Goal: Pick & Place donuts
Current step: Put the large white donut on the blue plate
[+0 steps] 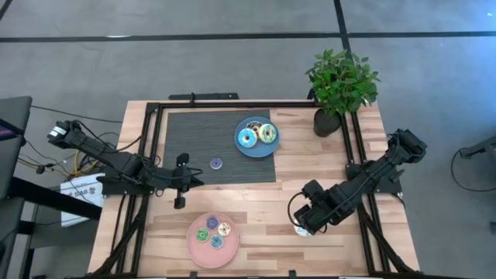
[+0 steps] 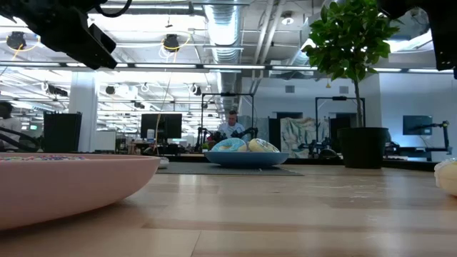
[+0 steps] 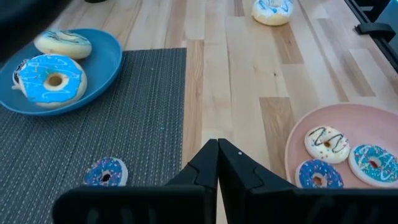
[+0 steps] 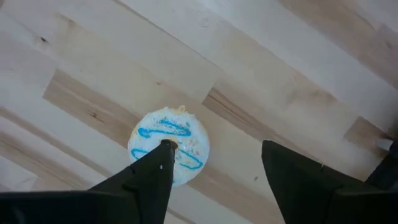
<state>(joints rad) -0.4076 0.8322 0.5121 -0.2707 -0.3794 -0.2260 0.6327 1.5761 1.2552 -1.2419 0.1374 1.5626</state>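
A cream donut with blue lines lies flat on the bare wood near the table's right side, also at the low view's right edge. My right gripper stands open above it, one fingertip over its middle, the other over wood. My left gripper is shut over the mat's near edge, beside a small purple donut lying flat on the mat. The blue plate holds cyan, cream and dark brown donuts. The pink plate holds several small donuts. My right gripper comes at the cream donut from above, pointing down. One fingertip shows over the donut's top near its hole. It does not touch. The donut lies flat on the wood.
A potted plant stands at the far right corner. A dark woven mat covers the far left part of the table. Metal frame rails run along both sides. Bare wood lies between the two plates. A person sits far behind the table.
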